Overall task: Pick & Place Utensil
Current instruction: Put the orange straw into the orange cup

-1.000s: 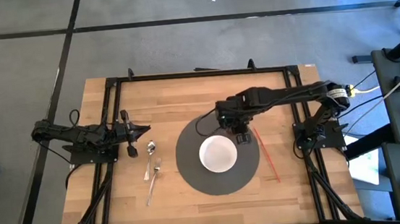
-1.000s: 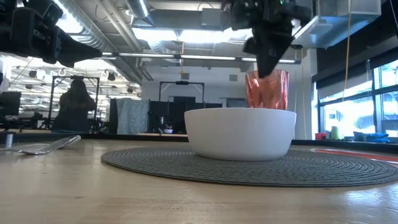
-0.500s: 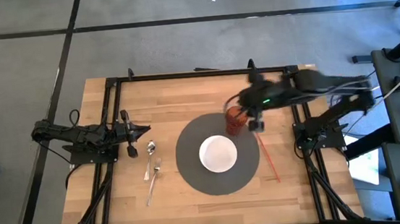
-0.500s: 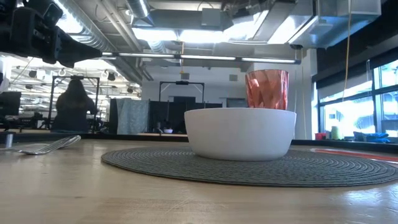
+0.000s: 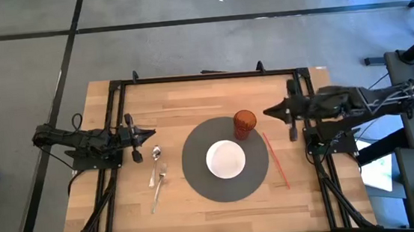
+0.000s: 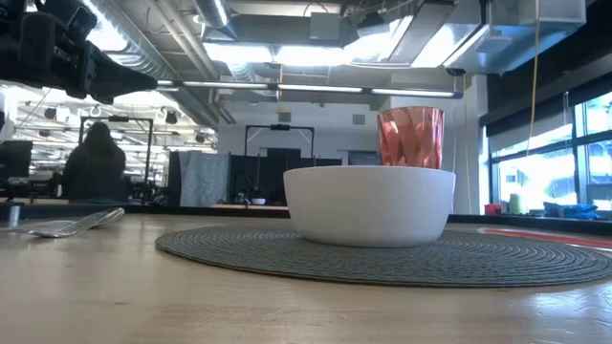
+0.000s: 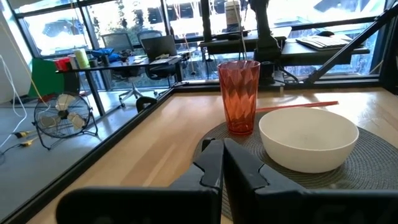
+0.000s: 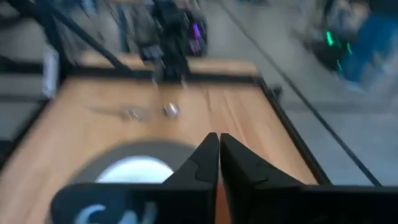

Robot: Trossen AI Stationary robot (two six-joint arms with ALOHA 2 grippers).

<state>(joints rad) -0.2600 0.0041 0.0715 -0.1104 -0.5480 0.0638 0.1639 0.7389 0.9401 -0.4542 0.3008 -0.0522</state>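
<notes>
1. On the wooden table no brand, label or legible writing shows on any item in any view.
2. The utensils, a spoon and a fork, lie side by side on the bare wood at the table's left, just off the mat's left edge. Both are plain silver metal. The spoon's bowl points toward the left gripper; the fork lies slightly angled, tines up beside the spoon's handle. In the low view the fork's tines lift a little off the table.
3. The left gripper sits at the table's left side, just beyond the spoon's bowl, raised off the wood. Its fingers are pressed together with nothing between them.
4. The right gripper is at the table's right side, clear of the mat, pointing toward the cup. Its fingers meet tip to tip and grasp nothing.
5. A round grey woven mat occupies the table's centre. A white bowl sits in its middle.
6. A faceted, translucent red cup stands upright on the mat's far right part, just behind the bowl.
7. A thin red straw lies on the wood by the mat's right edge.
8. A seated person shows in the room behind.
</notes>
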